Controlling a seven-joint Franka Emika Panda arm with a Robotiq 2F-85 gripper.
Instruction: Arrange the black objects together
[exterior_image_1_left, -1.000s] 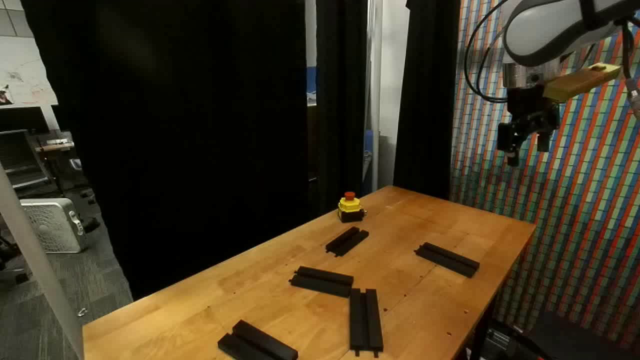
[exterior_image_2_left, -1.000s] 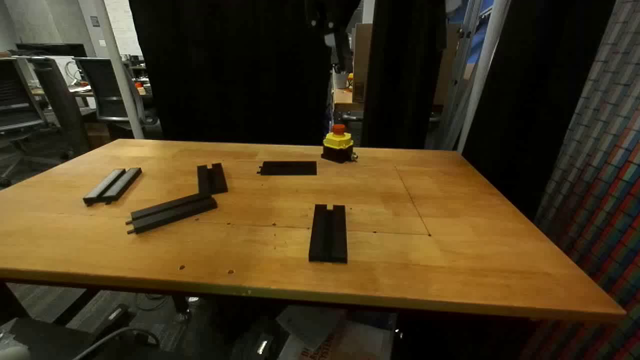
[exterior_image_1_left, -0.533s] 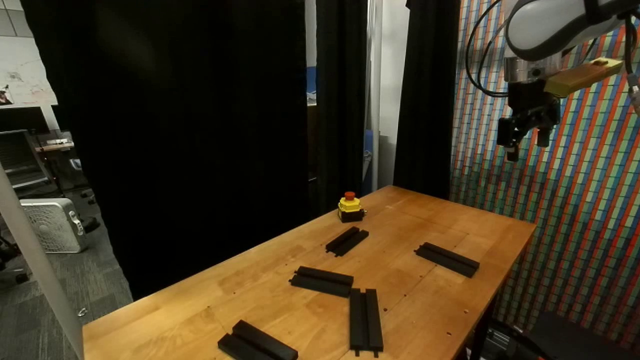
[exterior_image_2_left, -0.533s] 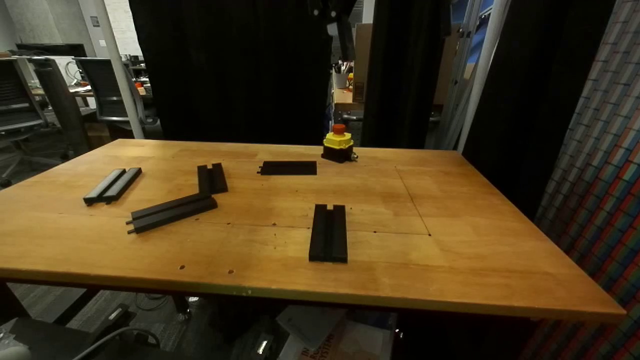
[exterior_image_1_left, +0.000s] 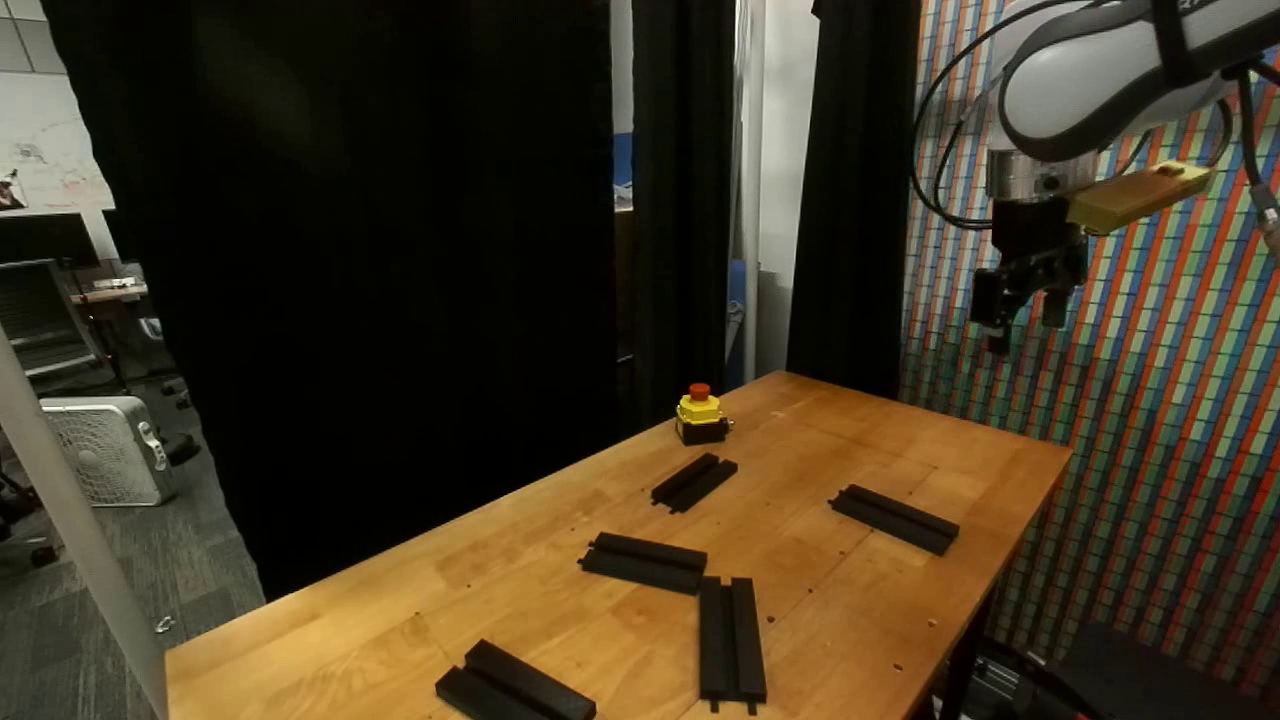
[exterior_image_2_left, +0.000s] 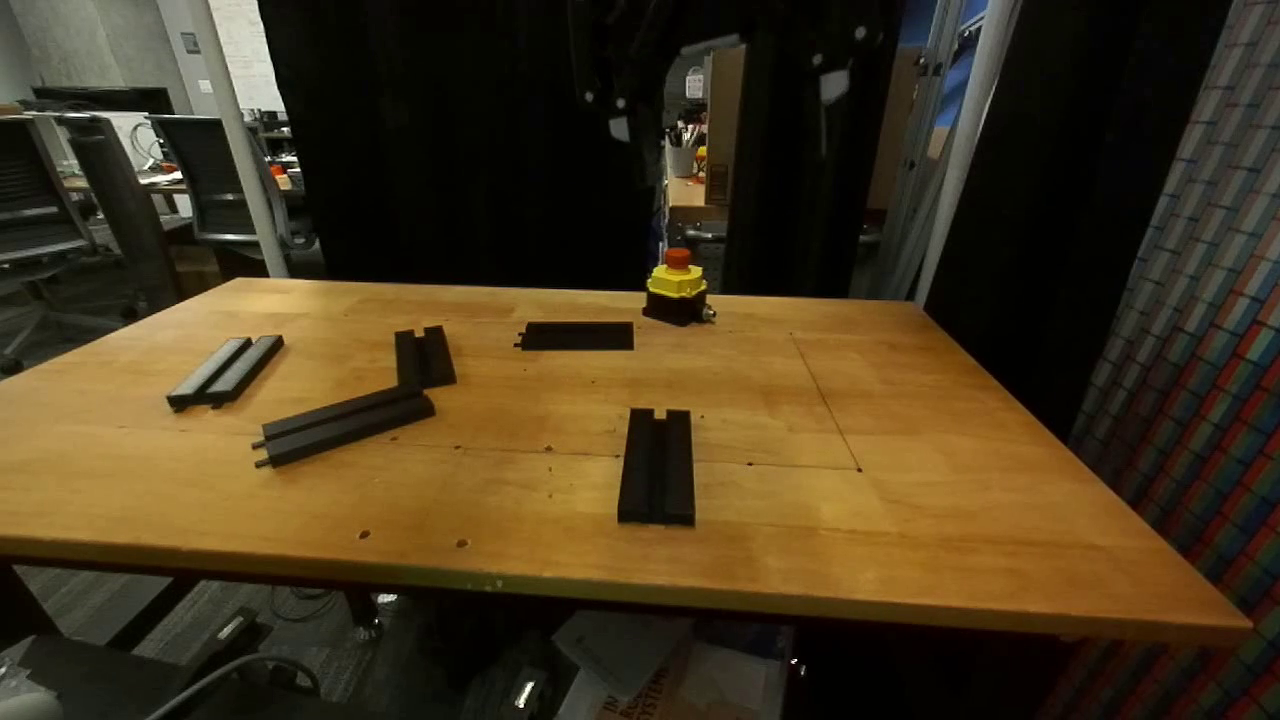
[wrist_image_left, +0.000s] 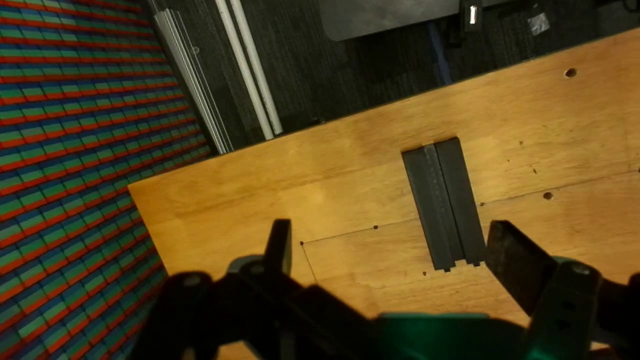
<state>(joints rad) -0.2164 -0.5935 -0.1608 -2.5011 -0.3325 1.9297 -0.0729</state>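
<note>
Five matte black rectangular bars (exterior_image_2_left: 656, 467), grooved lengthwise; wooden tabletop (exterior_image_2_left: 900, 540); pincer (wrist_image_left: 390, 234) spread wide, empty

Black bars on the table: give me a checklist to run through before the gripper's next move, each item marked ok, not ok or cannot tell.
Gripper open and holding nothing: ok.
Gripper hanging clear of the table: ok, in an exterior view.
All five black bars fully in sight: ok, in an exterior view.
Wrist view, bar centred between the fingers: not ok; it shows nearer one finger.
Gap between the two closest bars: cannot tell; their corners meet or nearly meet.
Button box apart from every bar: ok, in both exterior views.
</note>
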